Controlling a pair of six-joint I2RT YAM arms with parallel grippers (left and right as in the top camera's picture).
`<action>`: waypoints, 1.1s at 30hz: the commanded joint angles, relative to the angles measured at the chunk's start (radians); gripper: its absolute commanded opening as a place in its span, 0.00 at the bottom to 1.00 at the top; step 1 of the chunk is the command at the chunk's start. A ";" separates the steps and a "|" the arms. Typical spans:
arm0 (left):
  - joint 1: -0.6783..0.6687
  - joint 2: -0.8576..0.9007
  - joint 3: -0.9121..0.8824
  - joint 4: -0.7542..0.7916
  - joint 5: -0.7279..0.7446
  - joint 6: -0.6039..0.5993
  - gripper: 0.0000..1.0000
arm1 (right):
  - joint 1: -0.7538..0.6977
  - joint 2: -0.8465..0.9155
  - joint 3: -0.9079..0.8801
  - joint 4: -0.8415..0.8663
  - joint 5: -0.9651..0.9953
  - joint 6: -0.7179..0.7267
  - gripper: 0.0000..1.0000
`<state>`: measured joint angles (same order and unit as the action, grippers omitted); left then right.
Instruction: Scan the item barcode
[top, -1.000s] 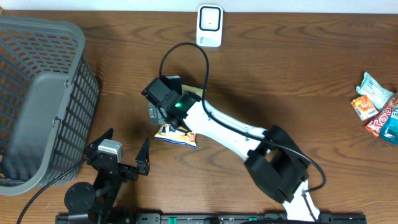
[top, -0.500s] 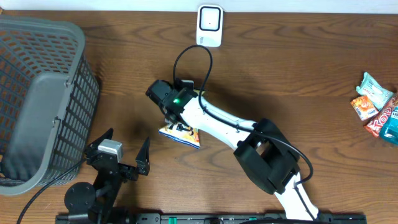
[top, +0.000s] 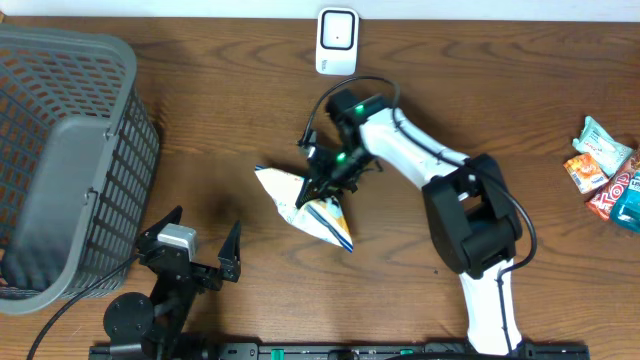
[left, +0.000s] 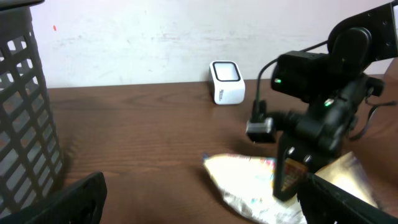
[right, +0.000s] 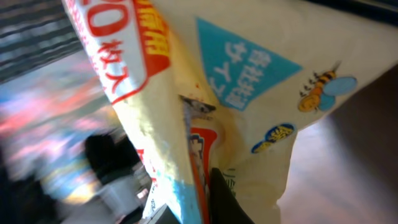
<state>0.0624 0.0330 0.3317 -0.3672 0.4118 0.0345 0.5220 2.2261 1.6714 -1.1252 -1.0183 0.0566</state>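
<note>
Right arm (top: 420, 155): white shells, black joints, bulky black elbow block (top: 475, 225). Green LEDs (top: 357, 107) lit near wrist. Thin black cable (top: 318, 103) loops off wrist. Left arm (top: 170, 280): all black, round base (top: 128, 318), silver-grey camera block (top: 178, 237). Left gripper (top: 207, 217) fingers (top: 232, 255) black wedges. Black cable (top: 60, 310) off base.
</note>
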 joint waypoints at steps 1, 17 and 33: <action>-0.004 -0.002 0.006 0.001 -0.005 0.014 0.98 | -0.022 0.013 -0.003 -0.060 -0.382 -0.208 0.01; -0.004 -0.002 0.006 0.001 -0.006 0.014 0.98 | -0.040 0.013 -0.003 -0.481 -0.522 -0.244 0.01; -0.004 -0.002 0.006 0.001 -0.006 0.014 0.98 | -0.047 0.010 0.021 -0.016 0.680 0.033 0.02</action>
<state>0.0624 0.0330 0.3317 -0.3672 0.4118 0.0345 0.4854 2.2292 1.6669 -1.1408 -0.6930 -0.1421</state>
